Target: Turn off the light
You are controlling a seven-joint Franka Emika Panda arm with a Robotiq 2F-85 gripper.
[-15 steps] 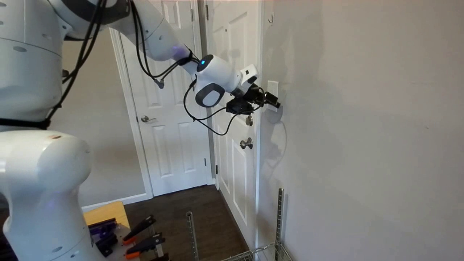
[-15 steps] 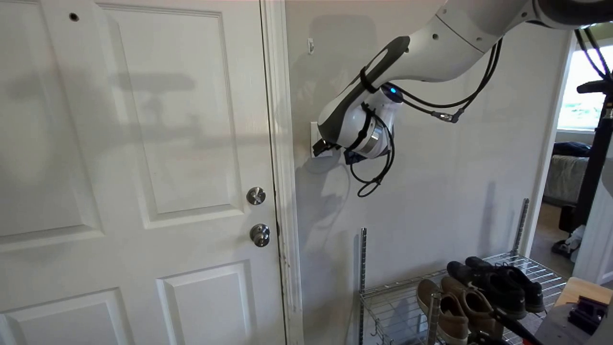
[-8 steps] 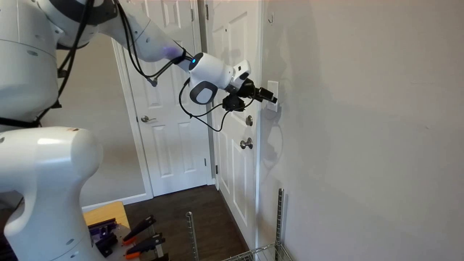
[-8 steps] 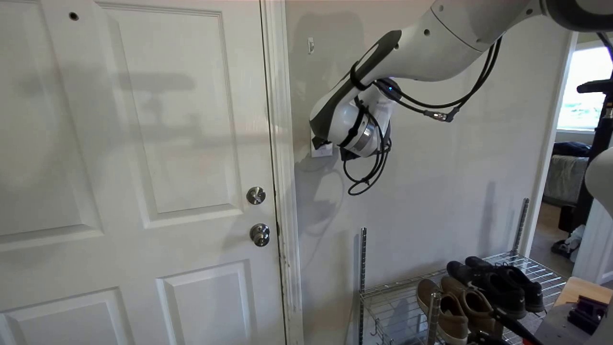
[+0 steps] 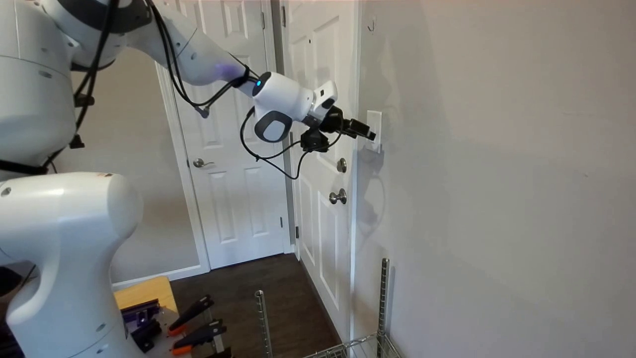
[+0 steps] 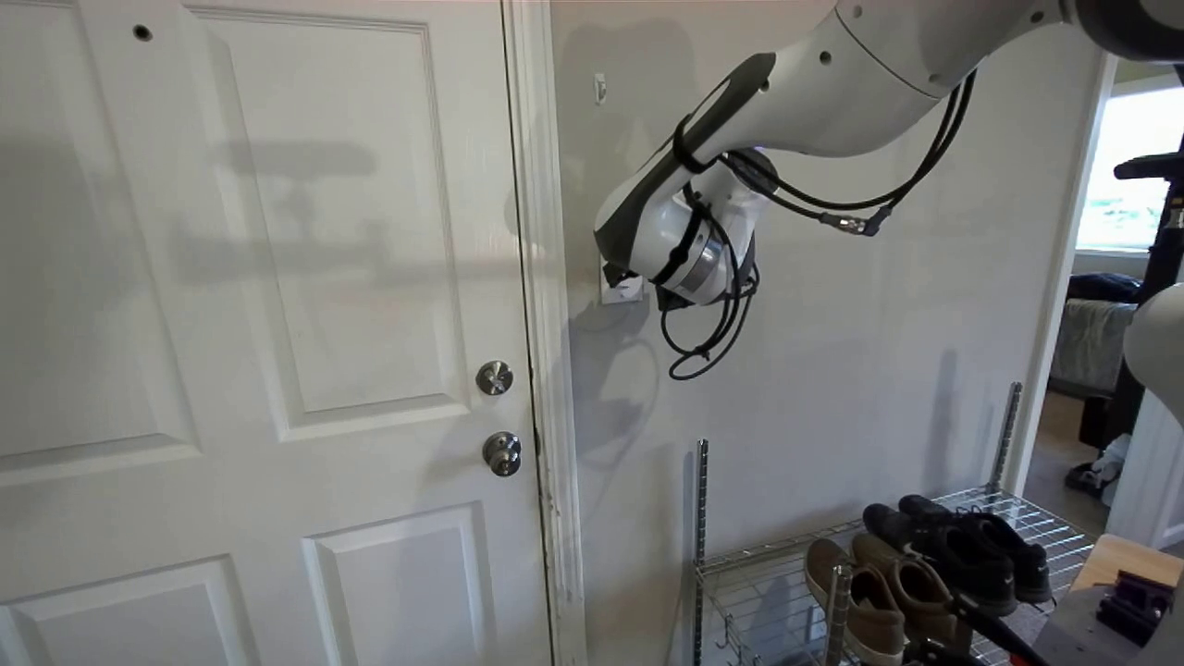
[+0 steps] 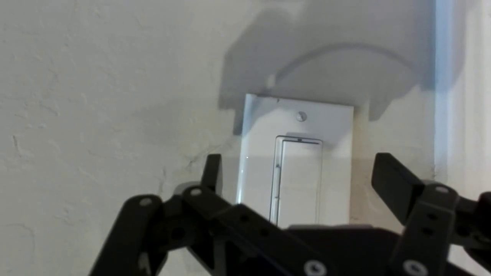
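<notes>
A white light switch plate with a tall rocker sits on the wall beside the door frame. The light switch (image 7: 300, 184) shows in the wrist view, with its lower end hidden behind my gripper body. It also shows in both exterior views (image 5: 374, 120) (image 6: 622, 292), partly covered by the gripper. My black gripper (image 7: 300, 170) is open and empty, one finger on each side of the plate in the wrist view. In an exterior view the fingertips (image 5: 370, 134) are in front of the plate; whether they touch it I cannot tell. The gripper is mostly hidden behind the arm in an exterior view (image 6: 618, 275).
A white door (image 6: 370, 499) with a deadbolt (image 6: 495, 377) and knob (image 6: 502, 453) stands beside the switch. A wire shelf (image 6: 768, 592) with shoes (image 6: 971, 555) is below along the wall. A hook (image 6: 600, 89) is on the wall above the switch.
In an exterior view my gripper has moved left and slightly up, drawing back from the wall by the switch. The arm has shifted back with it, more in the first half second.
</notes>
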